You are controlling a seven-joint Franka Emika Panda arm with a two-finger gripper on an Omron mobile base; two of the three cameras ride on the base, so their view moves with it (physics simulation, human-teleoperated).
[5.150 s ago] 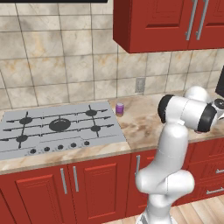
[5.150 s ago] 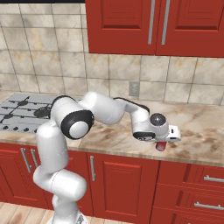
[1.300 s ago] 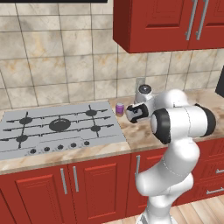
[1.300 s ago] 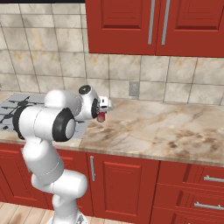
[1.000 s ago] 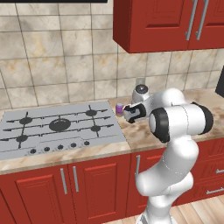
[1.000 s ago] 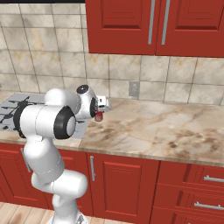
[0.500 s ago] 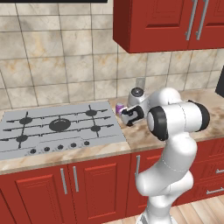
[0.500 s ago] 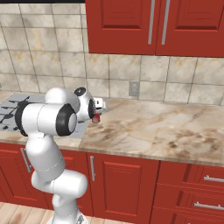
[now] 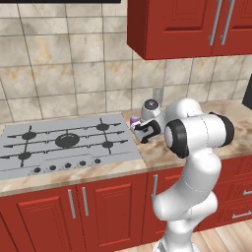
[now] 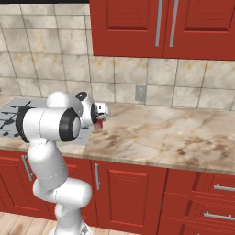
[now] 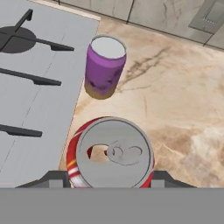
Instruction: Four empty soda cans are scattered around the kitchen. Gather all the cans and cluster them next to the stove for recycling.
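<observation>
My gripper [image 11: 109, 178] is shut on a red soda can [image 11: 111, 153], whose silvery top with its pull tab faces the hand camera. The can hangs low over the beige counter, right at the stove's [image 11: 30, 87] right edge. A purple soda can [image 11: 104, 65] stands upright just beyond it, beside the same edge. From the left base view the gripper [image 9: 142, 134] sits in front of the purple can [image 9: 134, 119], to the right of the stove [image 9: 64, 142]. The right base view shows a bit of the red can [image 10: 98, 123] under the gripper [image 10: 97, 120].
Beige marbled counter [image 10: 165, 137] stretches to the right of the stove. A wall outlet [image 9: 157, 93] sits on the tiled backsplash behind the cans. Red upper cabinets [image 9: 192, 24] hang overhead. A dark object [image 9: 247, 93] stands at the far right edge.
The arm has swung left along the counter with the red can, from far right of the stove to right beside the purple can.
</observation>
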